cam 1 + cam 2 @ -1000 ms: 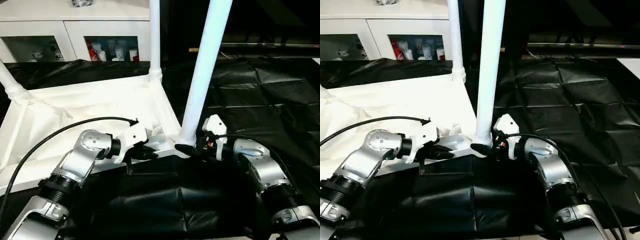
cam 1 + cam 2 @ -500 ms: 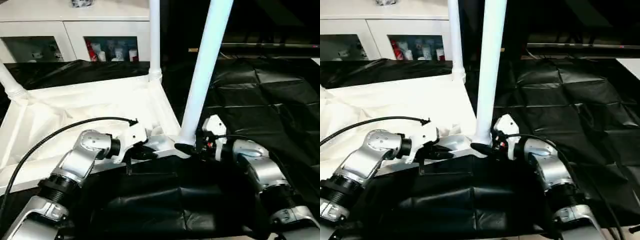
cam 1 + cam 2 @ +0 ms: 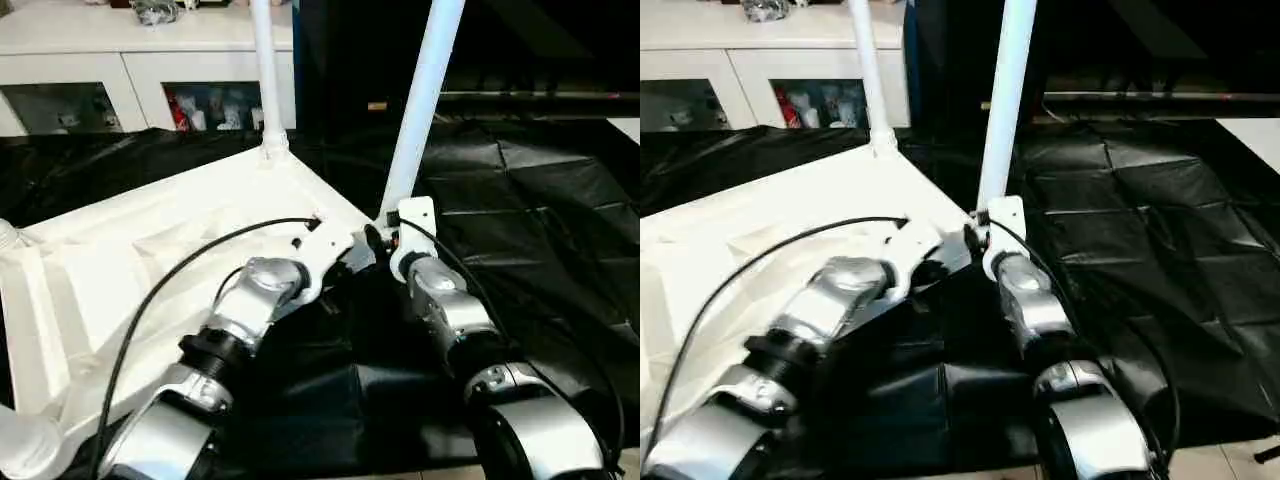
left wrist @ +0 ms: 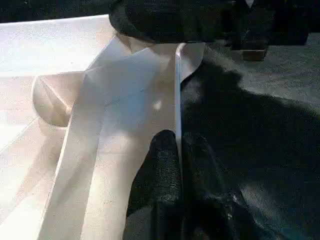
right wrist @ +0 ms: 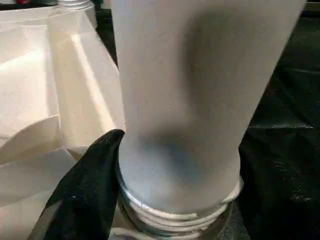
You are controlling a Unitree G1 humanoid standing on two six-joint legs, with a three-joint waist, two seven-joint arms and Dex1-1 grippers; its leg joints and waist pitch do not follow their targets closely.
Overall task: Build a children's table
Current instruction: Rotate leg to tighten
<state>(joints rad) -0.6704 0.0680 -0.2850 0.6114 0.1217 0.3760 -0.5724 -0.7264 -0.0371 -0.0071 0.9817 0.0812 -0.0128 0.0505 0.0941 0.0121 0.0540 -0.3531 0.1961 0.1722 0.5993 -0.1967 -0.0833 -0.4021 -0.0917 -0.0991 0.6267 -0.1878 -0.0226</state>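
The white plastic rectangular tabletop (image 3: 150,270) is laid underside-up on the black sheet-covered floor (image 3: 540,210), its ribs exposed. A long white tapered tube leg (image 3: 420,100) is stood in the near corner socket, thread still visible, and is straddled at its base by the right gripper (image 5: 107,200). The tabletop's edge wall is pinched by the clenched left gripper (image 4: 177,155). A second white leg (image 3: 265,70) is seated in the far corner.

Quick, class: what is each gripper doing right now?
Left gripper: shut on the tabletop rim.
Right gripper: at the base of the near leg; partly open.
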